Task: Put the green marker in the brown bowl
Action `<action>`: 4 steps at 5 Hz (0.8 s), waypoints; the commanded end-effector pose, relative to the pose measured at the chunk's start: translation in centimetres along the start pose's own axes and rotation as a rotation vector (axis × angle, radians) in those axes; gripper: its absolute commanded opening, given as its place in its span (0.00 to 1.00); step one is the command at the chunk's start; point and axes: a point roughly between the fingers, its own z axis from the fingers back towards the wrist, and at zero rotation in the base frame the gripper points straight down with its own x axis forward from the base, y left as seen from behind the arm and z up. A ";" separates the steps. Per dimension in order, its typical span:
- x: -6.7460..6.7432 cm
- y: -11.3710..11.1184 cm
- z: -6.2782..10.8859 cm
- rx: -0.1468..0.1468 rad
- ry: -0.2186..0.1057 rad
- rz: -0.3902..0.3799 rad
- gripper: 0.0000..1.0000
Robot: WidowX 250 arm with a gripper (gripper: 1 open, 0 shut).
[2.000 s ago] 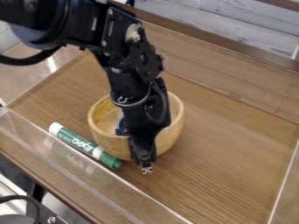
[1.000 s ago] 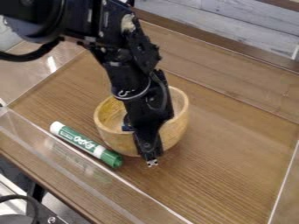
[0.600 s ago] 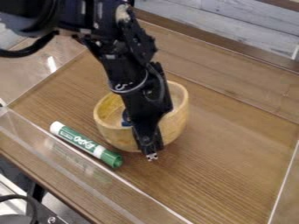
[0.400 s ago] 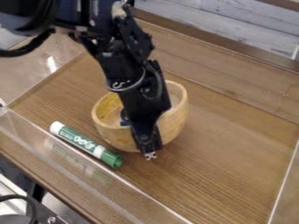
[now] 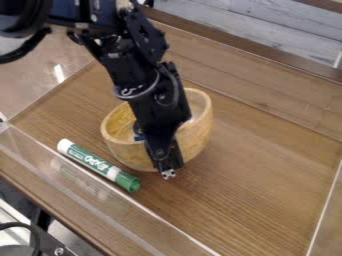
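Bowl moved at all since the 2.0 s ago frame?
Yes, slightly. The brown bowl now sits a little further back from the green marker, which shows no clear move against the table edge.

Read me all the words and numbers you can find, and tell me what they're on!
"EXPO": on the green label of the green marker, in white letters, a bit blurry.
Anything smaller on the marker is too tiny to read.
I can't read any other words or numbers in the picture.
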 end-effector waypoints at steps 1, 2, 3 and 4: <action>0.4 0.3 1.1 0.024 -0.039 -0.008 0.00; 0.2 0.1 1.5 0.014 -0.047 -0.003 0.00; 0.1 -0.2 1.8 0.004 -0.058 0.004 0.00; 0.0 -0.6 2.0 -0.010 -0.071 0.009 0.00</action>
